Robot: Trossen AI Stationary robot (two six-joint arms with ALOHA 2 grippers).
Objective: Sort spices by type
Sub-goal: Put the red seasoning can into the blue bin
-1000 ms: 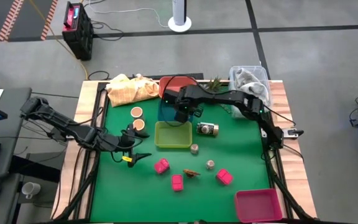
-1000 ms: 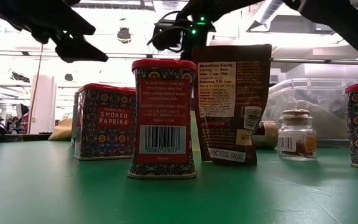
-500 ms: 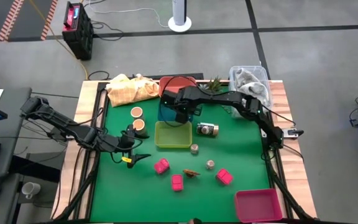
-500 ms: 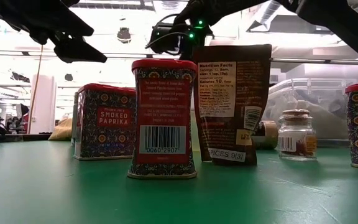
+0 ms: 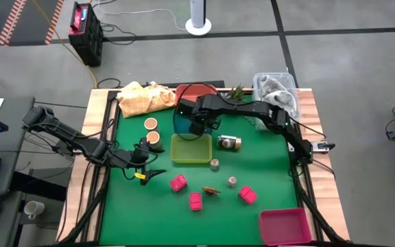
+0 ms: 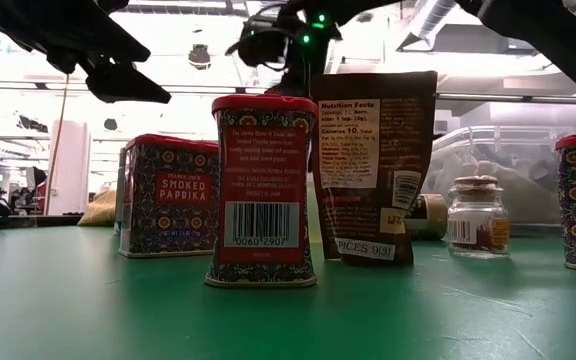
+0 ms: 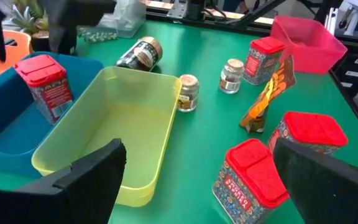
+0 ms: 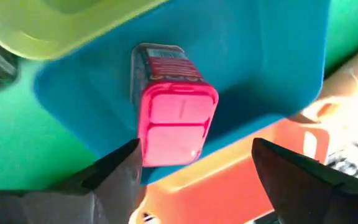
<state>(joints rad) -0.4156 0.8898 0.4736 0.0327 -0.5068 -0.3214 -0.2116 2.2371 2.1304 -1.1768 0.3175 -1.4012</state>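
A: Why parked over the blue bin (image 8: 260, 62) with the right jaws?

B: Dropping off, most likely. Spread fairly wide, gripping nothing, hanging straight above the red-lidded tin (image 8: 173, 121). Set upright inside that bin, touching neither finger, so probably delivered and let go.

A: And why there rather than in the yellow-green bin (image 5: 190, 149) just beside?

B: One bin per kind, presumably. Nothing in the yellow-green one yet, nor in the pink bin (image 5: 284, 225) at the near right corner.

A: Still out on the green surface (image 5: 266, 158)?

B: Three more tins (image 5: 177, 182) toward the near edge, with a brown pouch (image 5: 211, 191) between them. Two small glass jars (image 5: 214, 164) close by, a darker jar (image 5: 228, 143) lying on its side, and two tan round jars (image 5: 151, 123) to the left. Plenty left to sort.

A: Left jaws?

B: Fully wide, empty, waiting raised on the left near the tan jars.

A: Different from a second ago?

B: Right jaws then narrower and lower at the tin. Now wider and lifted a little, seen higher from table level. Tin in the same spot in the bin. Left arm unmoved, everything else on the surface as before.
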